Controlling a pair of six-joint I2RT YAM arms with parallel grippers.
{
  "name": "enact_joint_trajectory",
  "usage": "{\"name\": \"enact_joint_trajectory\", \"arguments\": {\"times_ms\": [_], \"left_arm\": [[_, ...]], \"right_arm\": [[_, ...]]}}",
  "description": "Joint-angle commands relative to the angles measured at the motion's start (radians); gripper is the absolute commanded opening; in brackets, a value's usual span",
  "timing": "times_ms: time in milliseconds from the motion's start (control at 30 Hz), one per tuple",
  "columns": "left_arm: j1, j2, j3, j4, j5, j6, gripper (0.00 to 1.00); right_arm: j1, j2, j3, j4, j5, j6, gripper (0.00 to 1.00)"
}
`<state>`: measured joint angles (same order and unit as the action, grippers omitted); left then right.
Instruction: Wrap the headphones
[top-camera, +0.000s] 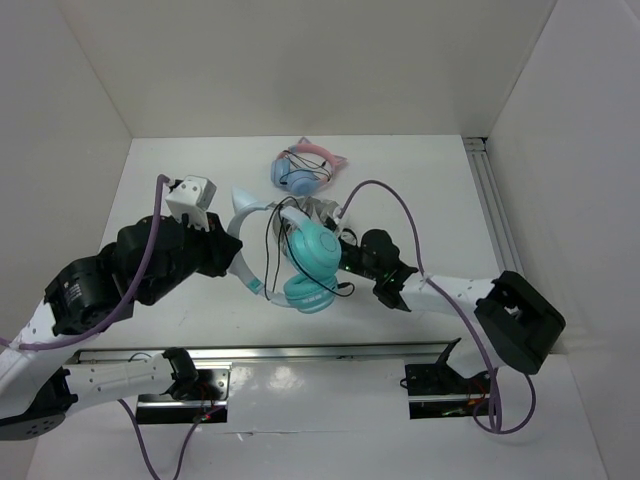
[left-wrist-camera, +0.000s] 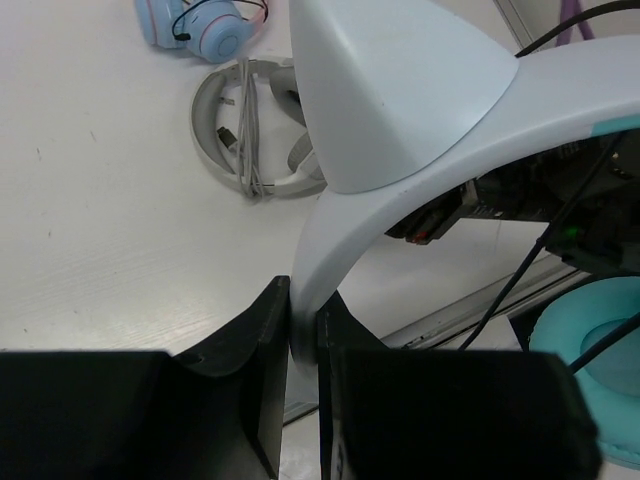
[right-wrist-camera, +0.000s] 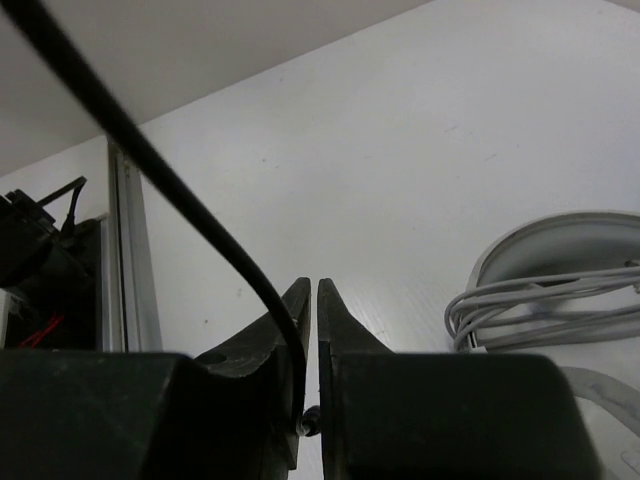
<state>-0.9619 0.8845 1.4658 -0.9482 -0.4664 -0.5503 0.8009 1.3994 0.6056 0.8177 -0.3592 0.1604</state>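
White laminate table (top-camera: 420, 180): teal-cupped over-ear headphones with pale-blue cat-ear headband (top-camera: 312, 252) were at mid-table, between the two grippers. Left gripper (left-wrist-camera: 303, 305) was clamped tight on the headband. Right gripper (right-wrist-camera: 312, 300) was pinched almost closed on the thin black cable (right-wrist-camera: 150, 160).

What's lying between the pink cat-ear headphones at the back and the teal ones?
The grey-and-white headphones lie between the pink pair and the teal headphones. The top view shows this best.
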Motion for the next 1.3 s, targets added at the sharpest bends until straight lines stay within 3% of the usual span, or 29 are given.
{"name": "enact_joint_trajectory", "arguments": {"times_ms": [0,367,567,667,933,1267], "left_arm": [[-0.005,-0.013,0.019,0.141,-0.009,-0.062,0.00],[-0.005,-0.033,-0.002,0.163,-0.044,-0.080,0.00],[-0.005,-0.033,0.007,0.152,-0.054,-0.080,0.00],[-0.005,-0.033,-0.002,0.152,-0.054,-0.080,0.00],[-0.005,-0.033,-0.012,0.152,-0.098,-0.089,0.00],[-0.005,-0.101,-0.081,0.152,-0.264,-0.249,0.00]], "right_arm": [[0.015,0.039,-0.013,0.106,-0.020,0.031,0.14],[0.035,0.119,-0.024,0.182,-0.011,0.059,0.15],[0.035,0.107,-0.053,0.182,-0.011,0.059,0.26],[0.035,0.096,-0.053,0.182,-0.001,0.059,0.26],[0.035,0.078,-0.053,0.164,0.022,0.050,0.00],[0.176,0.024,-0.154,0.205,0.296,0.041,0.00]]}}
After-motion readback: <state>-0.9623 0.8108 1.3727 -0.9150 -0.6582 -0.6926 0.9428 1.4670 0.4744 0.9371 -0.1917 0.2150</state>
